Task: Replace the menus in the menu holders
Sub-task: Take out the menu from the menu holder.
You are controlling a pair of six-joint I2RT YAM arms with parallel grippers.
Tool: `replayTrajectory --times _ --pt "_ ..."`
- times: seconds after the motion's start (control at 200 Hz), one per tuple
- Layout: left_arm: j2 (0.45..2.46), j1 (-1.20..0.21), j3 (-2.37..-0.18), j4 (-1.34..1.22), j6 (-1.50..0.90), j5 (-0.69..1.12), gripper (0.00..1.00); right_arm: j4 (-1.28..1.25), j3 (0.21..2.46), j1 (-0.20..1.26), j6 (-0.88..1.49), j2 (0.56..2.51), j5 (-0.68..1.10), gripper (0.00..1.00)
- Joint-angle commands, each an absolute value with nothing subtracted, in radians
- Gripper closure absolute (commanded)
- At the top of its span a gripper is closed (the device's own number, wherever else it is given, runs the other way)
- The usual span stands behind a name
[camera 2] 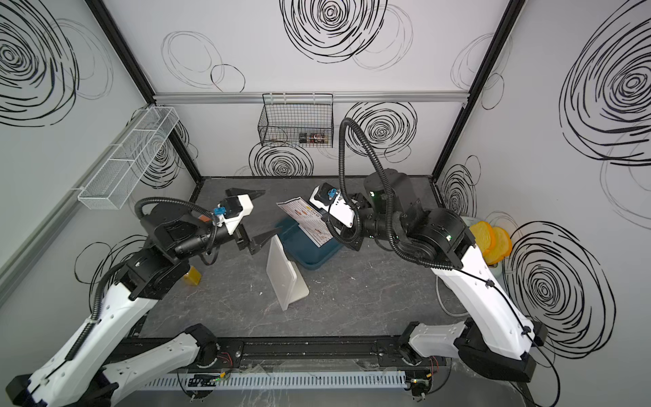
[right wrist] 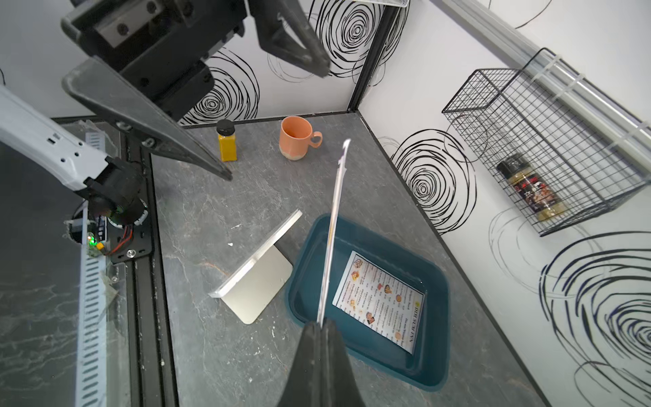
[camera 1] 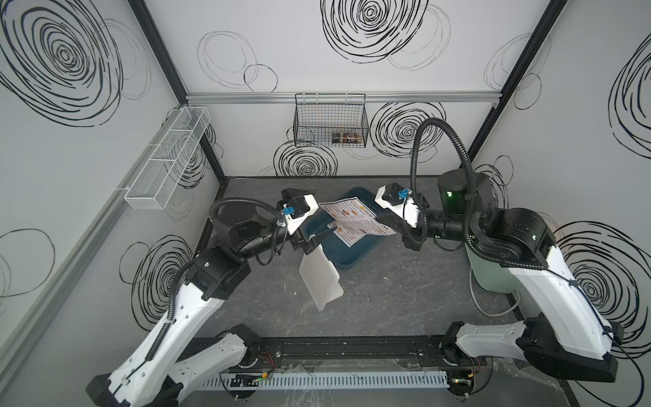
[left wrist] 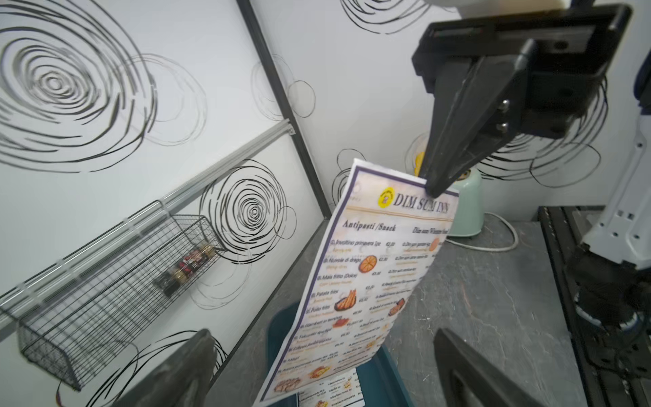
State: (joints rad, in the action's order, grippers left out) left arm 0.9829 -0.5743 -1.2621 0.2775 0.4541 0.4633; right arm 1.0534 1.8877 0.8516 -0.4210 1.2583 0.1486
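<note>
Currently mid-task, by judgement: no menu seated, insertion left to do.

Top views: note menu holder (camera 1: 318, 278) upright on its foot, plain back to camera, just beside teal tray (camera 1: 347, 266); see no sheet in it. Find held menu (camera 1: 355, 220) aloft over the tray, pinched at its header end by right gripper (camera 1: 387, 225), printed face up. Take its long axis as running from that gripper toward left gripper (camera 1: 324, 211). Record left jaws spread wide, gripping nothing, with the sheet's free end near them.

Left wrist: read "DIM SUM INN" at the clamped edge. Trace long axis from there sloping down toward the tray, with print toward this arm.

Right wrist: see held menu edge-on, stretching straight away from the shut jaws. Spot second menu (right wrist: 380, 299) flat on the tray floor, face up, long axis along the tray's length. Confirm menu holder apart from both grippers. Cannot tell which sheet belongs in the menu holder.
</note>
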Motion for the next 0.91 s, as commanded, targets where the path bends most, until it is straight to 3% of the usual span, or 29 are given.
replayTrajectory --times 0.0,0.08,0.2,0.45,0.59,0.741,0.831,0.871,0.901 --pt "1.057 -0.617 -1.346 0.361 0.657 0.515 0.01 1.068 1.893 0.853 -0.574 1.247 0.121 1.0" --pt "1.114 -0.638 -1.396 0.411 0.696 0.522 0.01 1.092 1.902 0.854 -0.606 1.251 0.103 1.0" --pt "1.158 -0.649 -1.433 0.428 0.725 0.517 0.1 1.112 1.912 0.858 -0.632 1.254 0.081 1.0" --pt "1.203 -0.647 -1.481 0.501 0.739 0.587 0.44 1.101 1.909 0.863 -0.639 1.247 0.051 1.0" --pt "1.212 -0.647 -1.488 0.504 0.733 0.603 0.76 1.1 1.904 0.864 -0.643 1.24 0.038 1.0" --pt "1.216 -0.65 -1.493 0.486 0.712 0.6 1.0 1.095 1.899 0.865 -0.635 1.23 0.032 1.0" --pt "1.205 -0.654 -1.477 0.421 0.651 0.596 1.0 1.073 1.889 0.865 -0.609 1.211 0.005 1.0" --pt "1.195 -0.66 -1.459 0.372 0.601 0.592 1.0 1.047 1.886 0.865 -0.579 1.193 -0.02 0.81" --pt "1.188 -0.669 -1.442 0.328 0.555 0.588 1.0 1.021 1.882 0.865 -0.556 1.178 -0.043 0.55"
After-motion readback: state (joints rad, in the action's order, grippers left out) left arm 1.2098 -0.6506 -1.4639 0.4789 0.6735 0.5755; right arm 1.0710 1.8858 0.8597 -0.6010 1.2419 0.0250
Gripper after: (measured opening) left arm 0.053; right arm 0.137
